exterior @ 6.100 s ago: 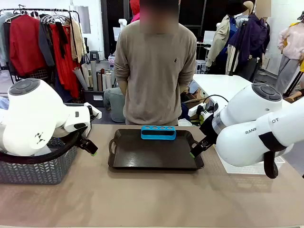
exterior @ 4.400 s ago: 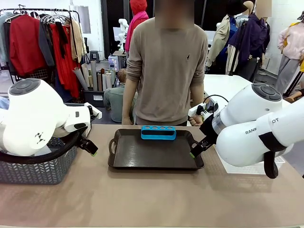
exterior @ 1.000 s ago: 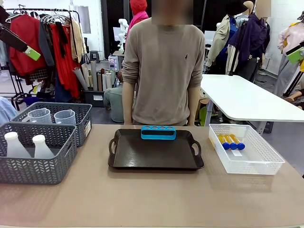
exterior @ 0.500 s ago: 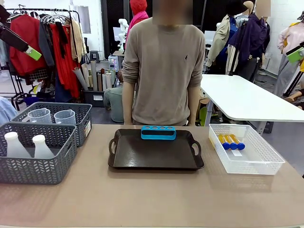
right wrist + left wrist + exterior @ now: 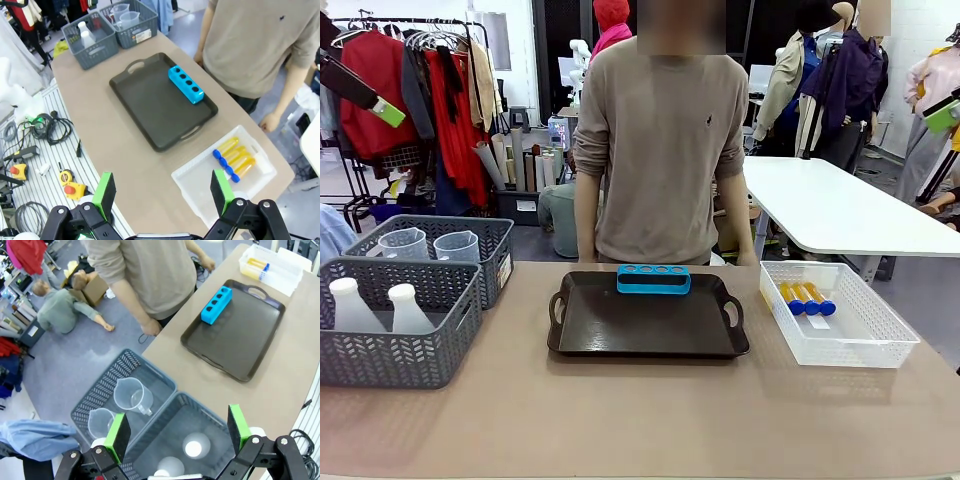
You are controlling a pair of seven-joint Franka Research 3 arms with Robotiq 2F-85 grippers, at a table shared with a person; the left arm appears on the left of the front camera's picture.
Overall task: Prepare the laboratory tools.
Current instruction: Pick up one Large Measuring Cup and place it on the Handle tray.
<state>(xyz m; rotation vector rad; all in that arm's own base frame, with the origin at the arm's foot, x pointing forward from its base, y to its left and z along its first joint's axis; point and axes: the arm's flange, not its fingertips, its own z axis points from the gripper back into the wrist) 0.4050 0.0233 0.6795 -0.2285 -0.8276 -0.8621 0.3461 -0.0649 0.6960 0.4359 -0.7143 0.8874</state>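
A black rectangular tray with handles [image 5: 650, 325] lies on the tan tabletop [image 5: 640, 420], with a blue four-hole plastic rack [image 5: 653, 279] at its far edge. Grey slatted plastic baskets [image 5: 395, 350] sit left of it and a white mesh basket [image 5: 865, 347] right. A person in a beige sweater [image 5: 655, 150] stands behind.

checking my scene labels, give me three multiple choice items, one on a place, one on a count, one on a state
1. Seen from the robot's side, where on the black tray does the blue rack stand?
A) near edge B) far edge C) left handle
2. How many clear beakers are there?
A) one B) two C) four
3. The left gripper is:
A) shut on a beaker B) shut on the rack C) open and empty

Answers: 1 B, it sits along the tray's far rim; 2 B, two stand side by side in a grey basket; 3 C, its green pads stand wide apart, gripping nothing.
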